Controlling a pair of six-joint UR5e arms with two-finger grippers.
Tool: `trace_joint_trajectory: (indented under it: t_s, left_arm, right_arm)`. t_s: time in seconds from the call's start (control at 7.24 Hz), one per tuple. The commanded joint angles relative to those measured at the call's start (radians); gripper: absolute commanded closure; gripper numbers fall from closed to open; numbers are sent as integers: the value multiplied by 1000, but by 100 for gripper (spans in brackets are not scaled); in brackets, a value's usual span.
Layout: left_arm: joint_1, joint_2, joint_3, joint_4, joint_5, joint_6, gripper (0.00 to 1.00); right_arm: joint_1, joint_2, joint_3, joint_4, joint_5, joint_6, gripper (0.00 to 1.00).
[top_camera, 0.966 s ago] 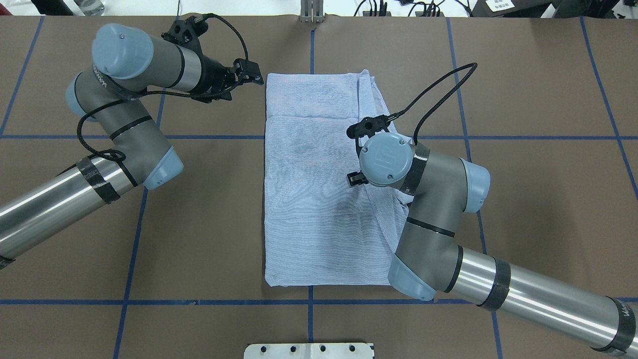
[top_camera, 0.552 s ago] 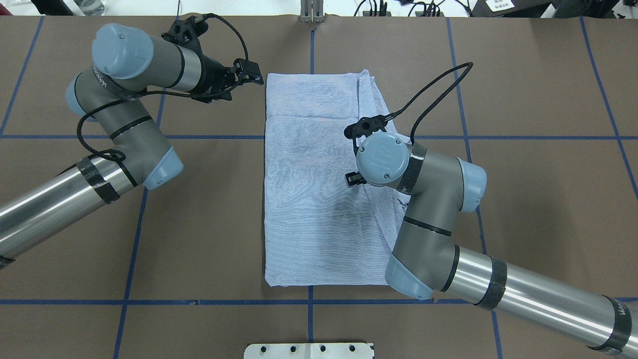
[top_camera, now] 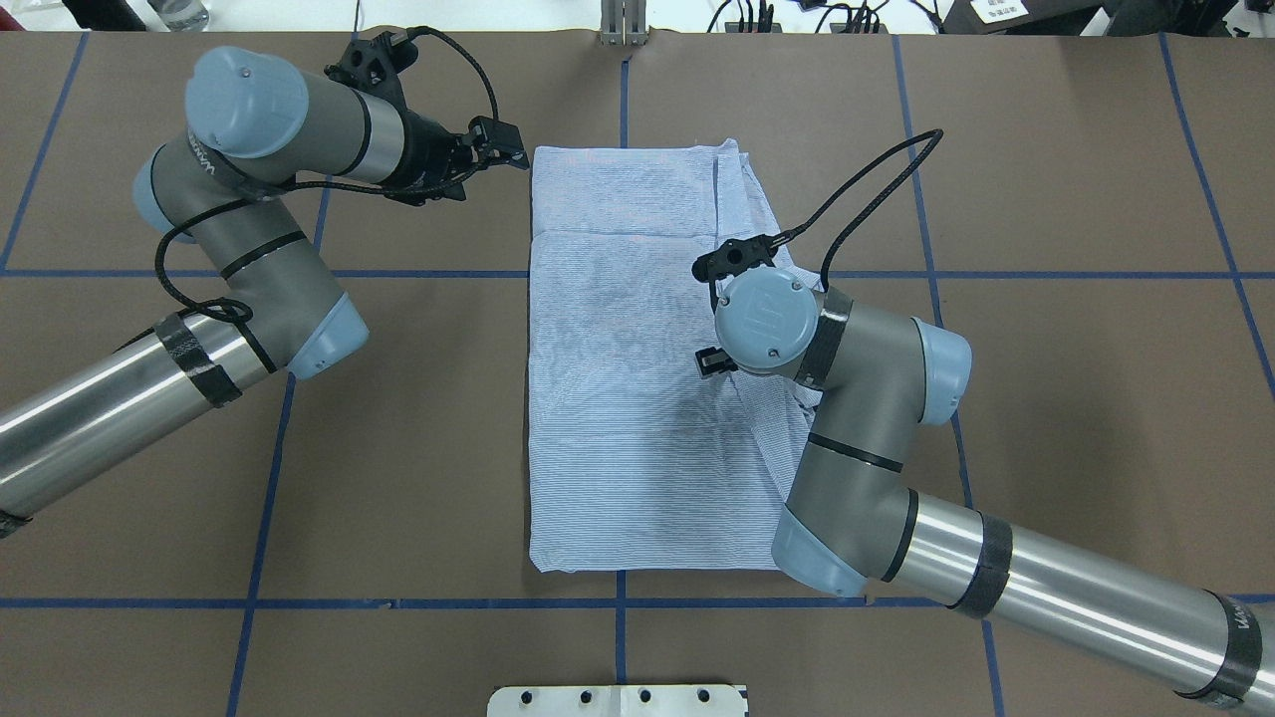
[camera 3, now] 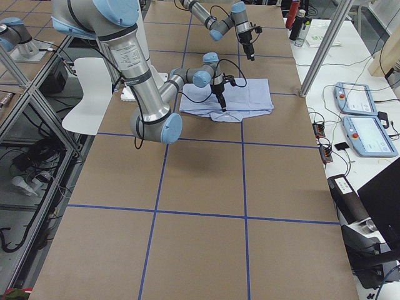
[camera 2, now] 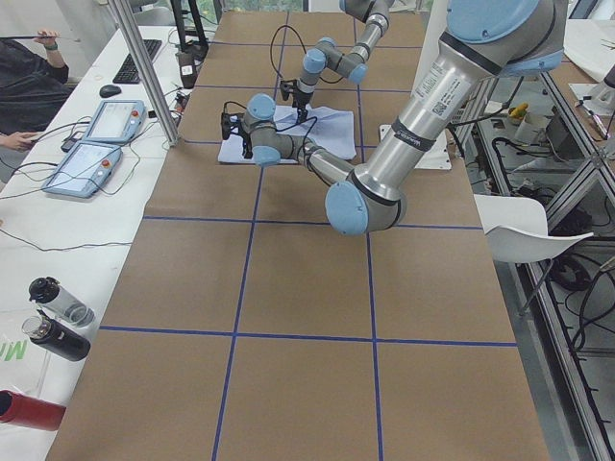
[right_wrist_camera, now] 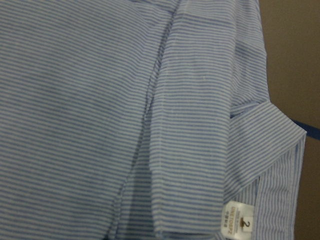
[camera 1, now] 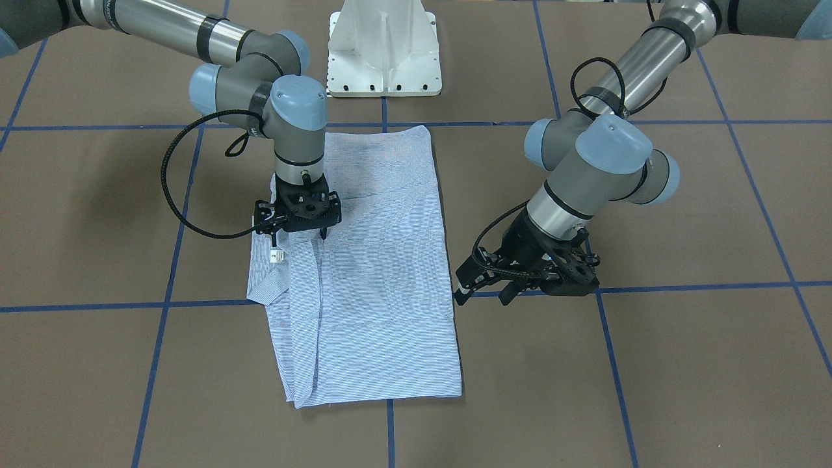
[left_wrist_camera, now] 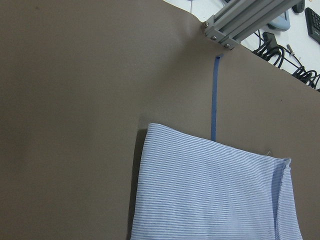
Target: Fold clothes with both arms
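Blue-and-white striped shirt point(top_camera: 628, 418) lies folded into a long rectangle in the middle of the brown tabletop point(top_camera: 1046, 448), its long axis running straight away from the robot. The uneven side is the robot's right, where a narrower layer overlaps the main panel and the collar point(right_wrist_camera: 270, 125) and white neck label point(camera 1: 277, 255) poke out. The right hand point(camera 1: 298, 238) points straight down over that side, close above the cloth just inboard of the label. Its fingers are spread and pinch nothing, though whether the tips touch the fabric cannot be told. The left hand point(top_camera: 513, 151) is off the cloth, just beside the far left corner, also spread and empty, pointing toward the shirt's edge. The right hand is therefore the nearer to the loose material and the left to a clean corner. The coming move likely turns on the right hand alone drawing the loose layer out over the collar and label, while the left hand stays put. Bare tabletop lies on every side, crossed only by blue tape lines point(top_camera: 398, 273), so there is open room to lift and carry the cloth either way.
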Motion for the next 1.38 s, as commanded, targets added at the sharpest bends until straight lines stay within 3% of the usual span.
trace_joint_trajectory:
  t_s: [0.0, 0.69, 0.97, 1.24]
  left_arm:
    - [0, 0, 0, 1, 0, 0, 0]
    - [3, -11, 0, 1, 0, -5, 0]
    - [5, -12, -17, 4, 0, -6, 0]
    - [5, -14, -31, 14, 0, -6, 0]
  right_arm:
    - [15, -2, 3, 1, 5, -19, 0]
    - [91, -59, 30, 1, 28, -116, 0]
    - [130, -193, 128, 6, 65, -199, 0]
    - [131, -217, 136, 13, 68, -203, 0]
